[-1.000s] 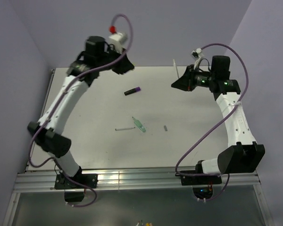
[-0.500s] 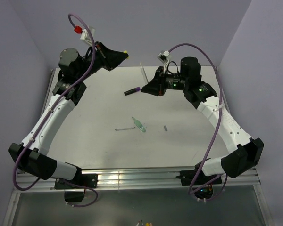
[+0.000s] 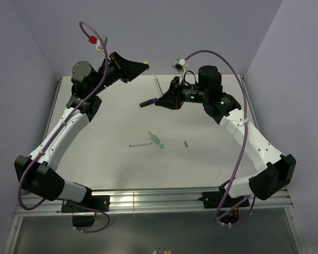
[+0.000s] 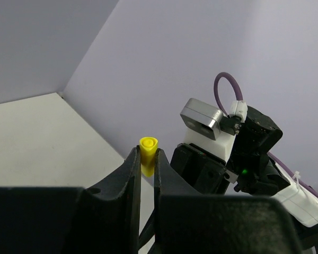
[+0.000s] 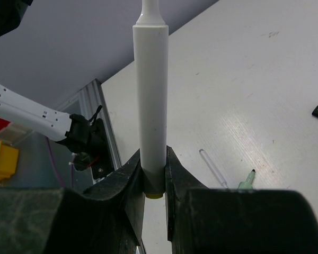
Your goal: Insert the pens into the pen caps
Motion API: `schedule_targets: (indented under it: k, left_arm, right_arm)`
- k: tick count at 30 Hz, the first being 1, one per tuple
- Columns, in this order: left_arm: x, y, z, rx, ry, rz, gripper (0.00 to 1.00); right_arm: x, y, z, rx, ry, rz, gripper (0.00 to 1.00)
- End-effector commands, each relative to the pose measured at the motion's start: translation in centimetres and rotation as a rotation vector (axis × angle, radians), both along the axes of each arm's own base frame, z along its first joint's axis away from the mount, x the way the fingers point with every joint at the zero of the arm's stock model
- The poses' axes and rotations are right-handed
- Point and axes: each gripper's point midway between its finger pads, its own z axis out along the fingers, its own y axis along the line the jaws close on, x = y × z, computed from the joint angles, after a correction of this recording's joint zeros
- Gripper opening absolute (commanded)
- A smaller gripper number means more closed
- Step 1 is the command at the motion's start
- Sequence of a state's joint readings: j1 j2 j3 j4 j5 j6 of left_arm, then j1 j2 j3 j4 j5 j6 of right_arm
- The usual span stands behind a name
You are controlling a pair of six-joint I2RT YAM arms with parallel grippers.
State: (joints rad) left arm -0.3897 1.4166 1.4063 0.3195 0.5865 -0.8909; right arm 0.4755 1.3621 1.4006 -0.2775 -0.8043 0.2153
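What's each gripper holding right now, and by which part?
The left gripper pinches the yellow cap by its lower half, its top sticking out. The right gripper clamps the white pen near its rear end, tip pointing away.

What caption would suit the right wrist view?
Right gripper clamps a white pen near its base, a green pen lying on the table beyond.

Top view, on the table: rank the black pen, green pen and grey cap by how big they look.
1-2. black pen and green pen: about equal length, too close to rank.
3. grey cap: clearly smallest.
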Motion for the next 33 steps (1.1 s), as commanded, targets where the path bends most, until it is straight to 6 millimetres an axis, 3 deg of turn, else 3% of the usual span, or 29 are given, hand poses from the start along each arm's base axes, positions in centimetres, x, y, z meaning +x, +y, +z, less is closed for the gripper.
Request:
schedule_targets:
  k: [1,14,33]
  left_arm:
    - [-2.9,0.0,2.7,-0.051,-0.087,-0.066,0.00]
    - [-3.3,-0.7,2.2,-0.056,-0.092,-0.099,0.00]
    - [-1.7,-0.9,0.0,-0.006,-0.068,-0.054,0.00]
  right_arm:
    - [0.2,0.4,1.5,0.021,-0.064,0.008,0.00]
    - [0.1,0.7,1.1,0.014,-0.044,0.021,0.00]
    - [-0.3,0.5,0.6,0.007,-0.048,0.027,0.00]
